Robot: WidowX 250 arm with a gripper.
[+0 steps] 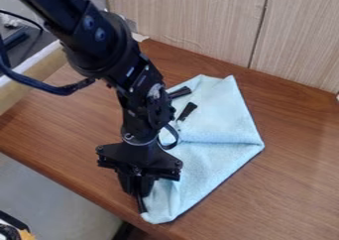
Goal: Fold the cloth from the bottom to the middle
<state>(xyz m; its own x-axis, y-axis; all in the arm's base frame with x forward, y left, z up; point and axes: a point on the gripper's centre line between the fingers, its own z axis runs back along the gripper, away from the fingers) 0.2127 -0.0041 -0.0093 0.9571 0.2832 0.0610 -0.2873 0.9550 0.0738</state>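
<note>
The whole move hangs on how the cloth (208, 172) lies from the gripper (140, 203): up and to the right of it, running away from the tip towards the wall (192, 23). The gripper hangs down at the cloth's lower left corner, right beside its edge and close to the front edge of the table (291, 189), so nearly all the cloth is on the far side of it. The cloth's long axis slants from that low corner to the two peaks at the top, and a crease (222, 143) runs across it about midway, ending at the right-hand corner. The arm (106, 40) comes in from the upper left and covers part of the cloth's left side. From this angle I cannot fairly tell whether the gripper is open or has closed on the corner; its tip is down at the cloth, and that is as far as I would go. The job looks to be at the taking of the bottom end. Once that end is held, the carry should go up and to the right, along the long axis towards the crease; a pull straight across would more likely skew the cloth than fold it.
</note>
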